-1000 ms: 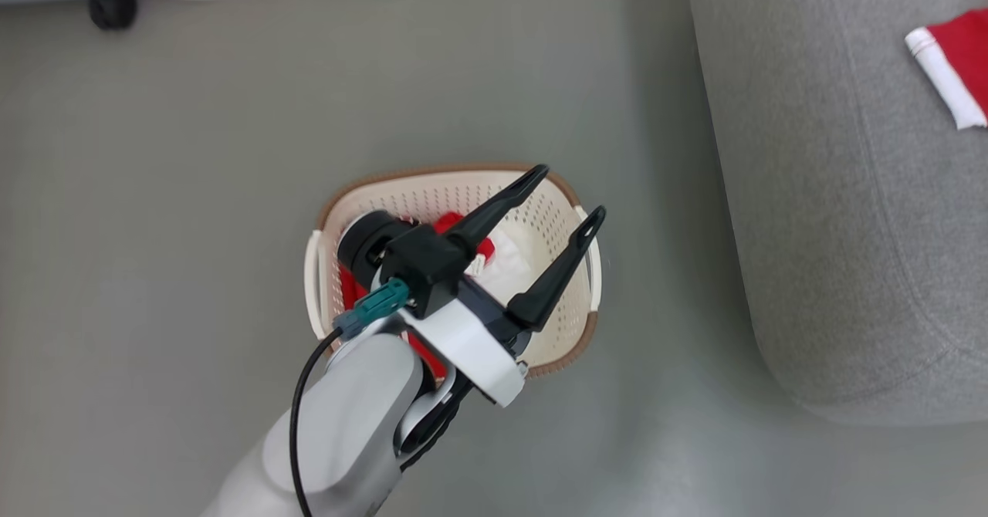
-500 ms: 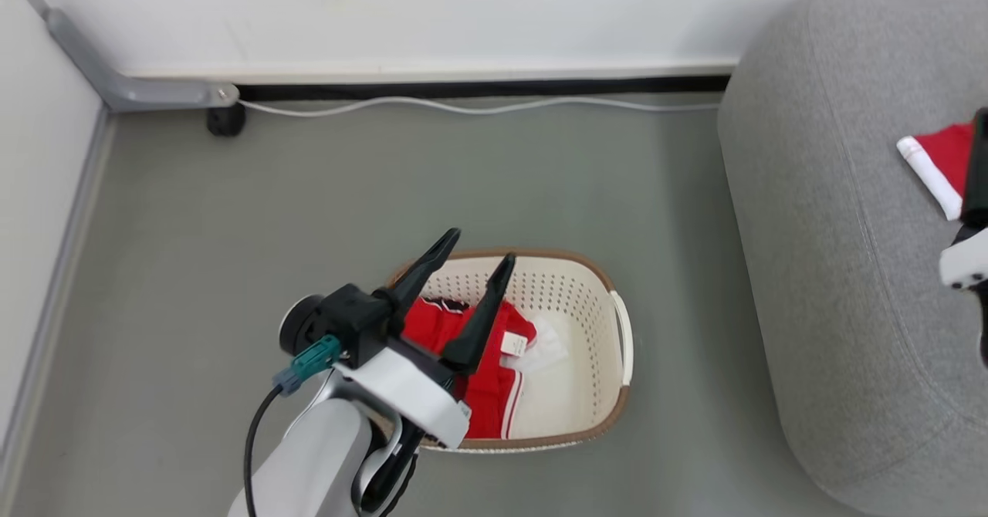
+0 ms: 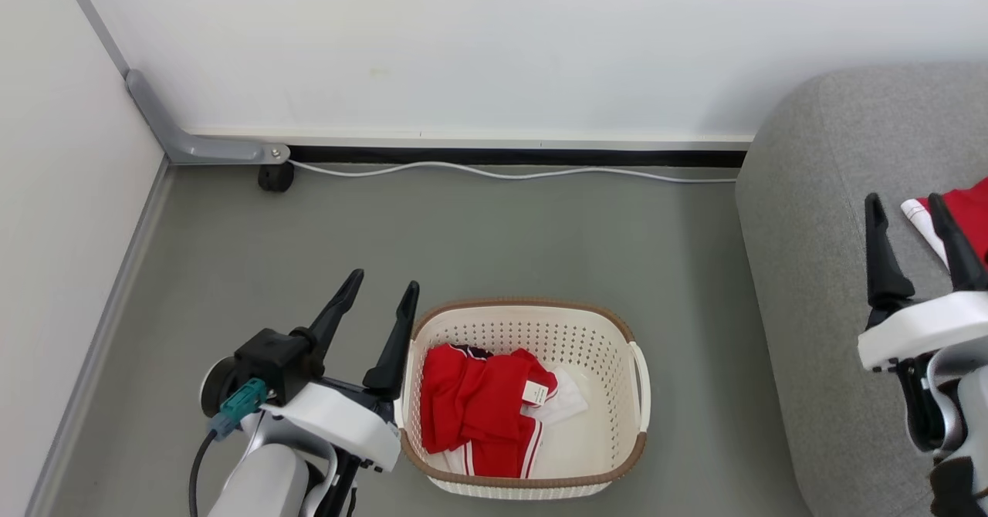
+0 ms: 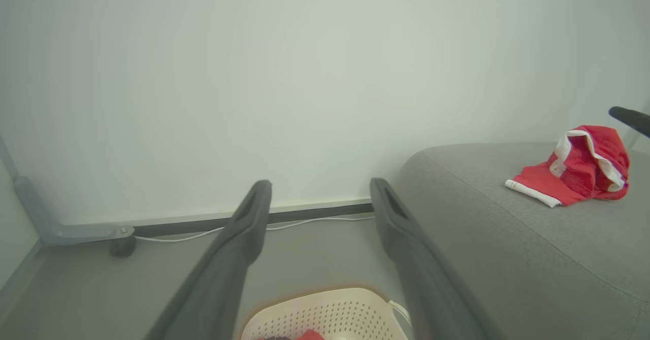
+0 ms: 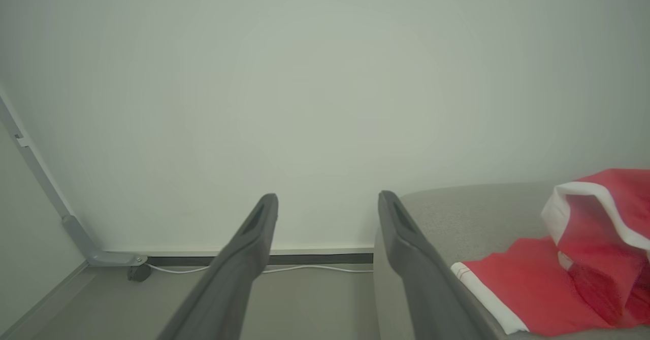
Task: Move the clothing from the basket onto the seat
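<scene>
The cream basket (image 3: 637, 378) with a brown rim sits on the grey floor, and its far rim shows as the basket (image 4: 325, 304) low in the left wrist view. Inside lies red clothing (image 3: 475, 409) with white trim beside a white piece (image 3: 570, 401). Another red garment (image 3: 957, 216) lies on the grey seat (image 3: 818, 270), seen also as the garment (image 4: 579, 165) on the seat (image 4: 508, 238) and the garment (image 5: 574, 274). My left gripper (image 3: 384, 289) is open and empty just left of the basket. My right gripper (image 3: 907, 204) is open and empty over the seat, beside the garment.
A white wall (image 3: 463, 38) with a dark skirting strip runs along the back. A white cable (image 3: 502, 171) lies on the floor by it. A grey bracket (image 3: 193, 146) with a black caster (image 3: 275, 177) sits in the left corner.
The camera has tilted up and the whole picture has shifted. My left gripper has drawn back from above the basket to its left side, still open. My right gripper has come into view over the seat.
</scene>
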